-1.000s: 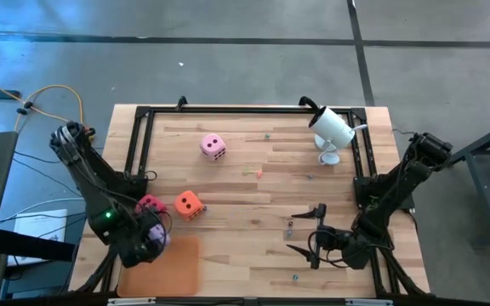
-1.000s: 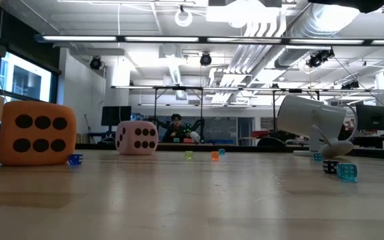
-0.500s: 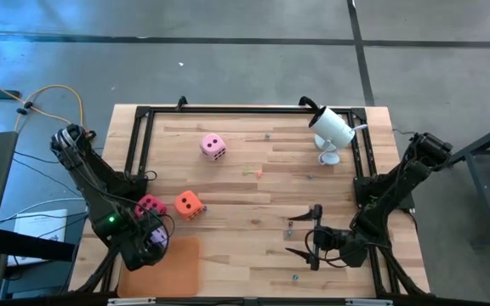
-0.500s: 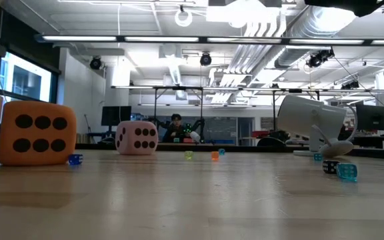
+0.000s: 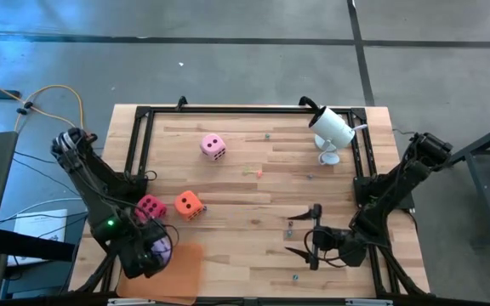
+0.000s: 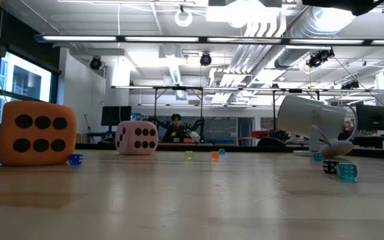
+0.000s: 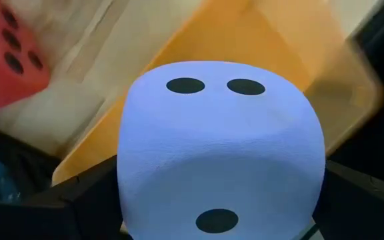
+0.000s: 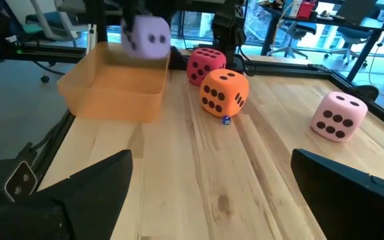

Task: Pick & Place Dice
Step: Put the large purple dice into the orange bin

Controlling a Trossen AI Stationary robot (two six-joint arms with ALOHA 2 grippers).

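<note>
So nothing's actually landed in the tray [image 5: 185, 265] yet as far as I can tell, it looks bare in the right wrist view. The purple die [image 5: 158, 248] is the one in play: the left tool [image 5: 150, 252] has it clamped between its fingers, and the left wrist view shows it filling the gap with the tray right underneath, so my guess is it's about to get dropped in. In the right wrist view it hangs just above the tray's rim, off the worktop [image 5: 253, 204]. Seen from above, that's all down at roughly 7 o'clock on the worktop. The other three are untouched: magenta die [image 5: 150, 206] and orange die [image 5: 188, 204] sit close together at about 8 o'clock, just up from the tray, and the pink die [image 5: 213, 146] is way off on its own at around 11 o'clock. So call it one of four nearly done, three left to fetch. Pose-wise, the left arm reaches in from the left edge, folded down low over the tray corner with the tool pointing down. The right arm just waits at about 4 o'clock, its right tool [image 5: 303, 234] wide open and empty, aimed across the worktop toward the dice.
</note>
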